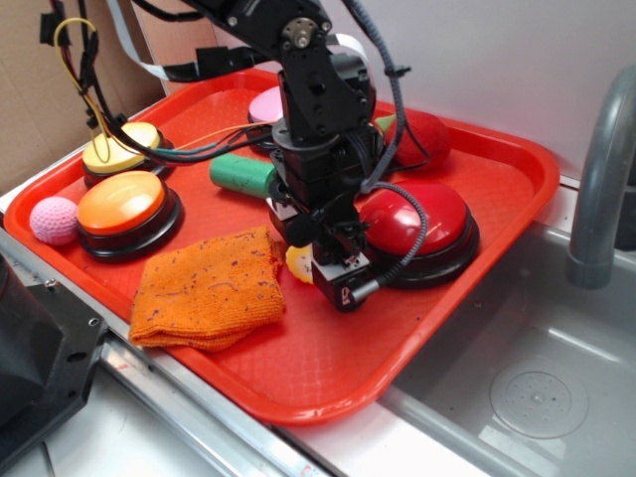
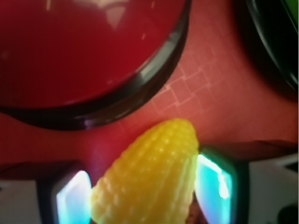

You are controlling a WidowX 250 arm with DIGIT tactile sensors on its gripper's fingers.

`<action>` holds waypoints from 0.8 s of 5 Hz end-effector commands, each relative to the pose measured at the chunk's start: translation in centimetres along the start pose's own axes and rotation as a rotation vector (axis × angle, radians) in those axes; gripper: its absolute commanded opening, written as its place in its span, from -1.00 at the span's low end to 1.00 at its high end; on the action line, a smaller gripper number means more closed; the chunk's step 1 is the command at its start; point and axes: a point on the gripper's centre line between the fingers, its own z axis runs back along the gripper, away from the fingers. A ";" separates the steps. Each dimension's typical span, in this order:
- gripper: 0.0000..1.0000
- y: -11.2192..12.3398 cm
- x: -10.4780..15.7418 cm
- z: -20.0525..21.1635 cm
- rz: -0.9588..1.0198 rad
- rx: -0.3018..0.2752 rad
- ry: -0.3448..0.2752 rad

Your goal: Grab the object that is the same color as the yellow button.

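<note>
The object, a small yellow toy corn cob (image 2: 149, 177), lies on the red tray (image 1: 328, 397) just in front of the big red button (image 1: 422, 224). In the wrist view it fills the gap between my two fingers (image 2: 215, 182), and both pads press on its sides. My gripper (image 1: 333, 278) is down at tray level, shut on the corn. In the exterior view only a sliver of the corn (image 1: 296, 263) shows at the gripper's left. The yellow button (image 1: 121, 149) stands at the tray's far left, apart from the arm.
An orange button (image 1: 121, 204) and a pink knitted ball (image 1: 53, 219) sit at the left. An orange cloth (image 1: 209, 288) lies left of the gripper. A green cylinder (image 1: 241, 174) lies behind it. A sink (image 1: 537, 388) and faucet (image 1: 601, 179) are on the right.
</note>
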 end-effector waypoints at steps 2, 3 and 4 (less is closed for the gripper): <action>-1.00 2.0 -0.5 5.2 0.014 0.007 -0.083; -1.00 2.6 -0.7 7.7 0.011 0.039 -0.044; -1.00 3.3 -2.0 10.2 0.003 0.041 -0.045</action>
